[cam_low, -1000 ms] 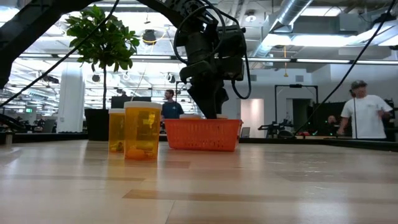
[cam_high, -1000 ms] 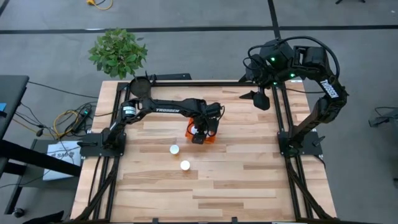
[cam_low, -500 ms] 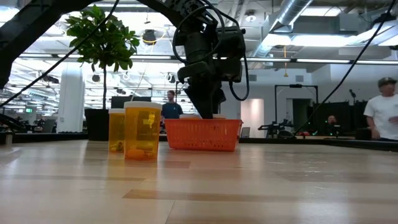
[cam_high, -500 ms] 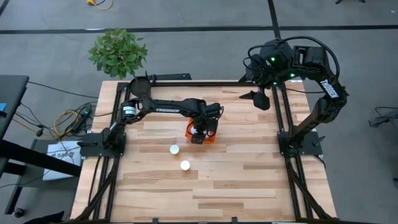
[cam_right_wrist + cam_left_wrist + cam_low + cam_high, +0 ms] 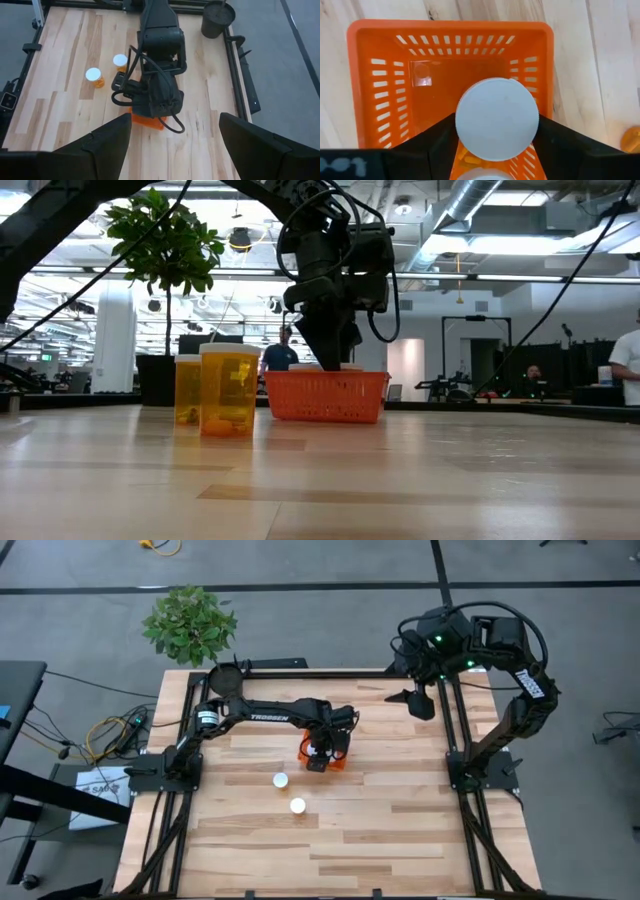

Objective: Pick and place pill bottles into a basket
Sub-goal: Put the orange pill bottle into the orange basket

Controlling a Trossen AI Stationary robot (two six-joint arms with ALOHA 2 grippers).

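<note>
My left gripper (image 5: 322,752) hangs over the orange basket (image 5: 325,396), shut on a pill bottle whose round white cap (image 5: 497,118) fills the middle of the left wrist view. The edge of a second white cap (image 5: 477,175) shows lower in the basket (image 5: 450,25). Two amber bottles with white caps (image 5: 281,780) (image 5: 298,806) stand upright on the table, nearer and to the left of the basket; they also show in the low view (image 5: 228,390) (image 5: 187,388). My right gripper (image 5: 175,147) is open and empty, parked high at the far right. My left gripper pinches the bottle between its two fingers (image 5: 437,142), one on each side, just below the cap's rim (image 5: 462,131). The fingers come from above, pointing down into the basket. The bottle stands upright; the cap hides whether its base rests on the basket's floor.
A dark pot (image 5: 225,680) stands at the table's far left corner, with a leafy plant (image 5: 190,625) growing in it. Bare wooden tabletop (image 5: 400,810) lies to the right of and nearer than the basket. People stand in the room behind the table.
My left gripper has shifted a little toward the table's left over the basket, still shut on the bottle. The two bottles on the table have stayed put.
</note>
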